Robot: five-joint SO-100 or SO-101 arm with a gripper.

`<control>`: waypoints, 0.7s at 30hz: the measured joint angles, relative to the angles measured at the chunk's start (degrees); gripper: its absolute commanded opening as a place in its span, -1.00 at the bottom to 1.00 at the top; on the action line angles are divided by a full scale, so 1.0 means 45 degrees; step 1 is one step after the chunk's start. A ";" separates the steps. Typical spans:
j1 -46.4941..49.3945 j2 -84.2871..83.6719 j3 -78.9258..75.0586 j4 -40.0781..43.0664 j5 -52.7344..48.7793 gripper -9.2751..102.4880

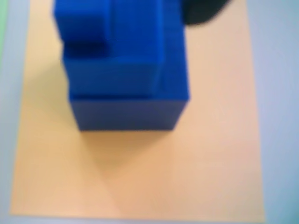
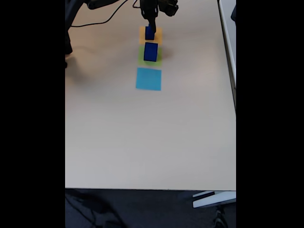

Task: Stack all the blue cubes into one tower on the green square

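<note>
Gripper [image 2: 150, 21] hovering over stepped blue cubes [image 1: 124, 65] on orange square [image 1: 140, 168]; jaw state unclear; rigid, light, smooth — pinching flat opposite sides advised

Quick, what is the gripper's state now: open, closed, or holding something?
Gripper: cannot be told; it hangs over the blue cubes on the orange square, too small and blurred to judge.

I count three paper squares on the table in my fixed view: one orange square [image 2: 150, 34], one green square [image 2: 150, 56] and one light-blue square [image 2: 148, 79]. One big blue cube [image 2: 150, 51] sits on the green one. My blurry wrist view shows three more blue cubes [image 1: 122, 70] piled up.
</note>
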 measured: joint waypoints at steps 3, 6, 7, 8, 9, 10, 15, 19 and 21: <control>0.0000 0.0000 0.0078 0.0000 -0.0078 -0.43; 0.0000 0.0020 0.0176 0.0000 -0.0156 -0.43; 0.0000 0.0020 0.0234 0.0000 -0.0156 -0.44; 0.0000 0.0020 0.0234 0.0000 -0.0156 -0.45; 0.0000 0.0020 0.0254 0.0000 -0.0156 -0.47; 0.0000 0.0039 0.0312 0.0000 -0.0156 -0.47; 0.0000 0.0215 0.0449 0.0000 -0.0234 -0.51; 0.0059 0.0273 0.0469 0.0000 -0.0273 -0.52; 0.0117 0.0273 0.0469 0.0000 -0.0293 -0.52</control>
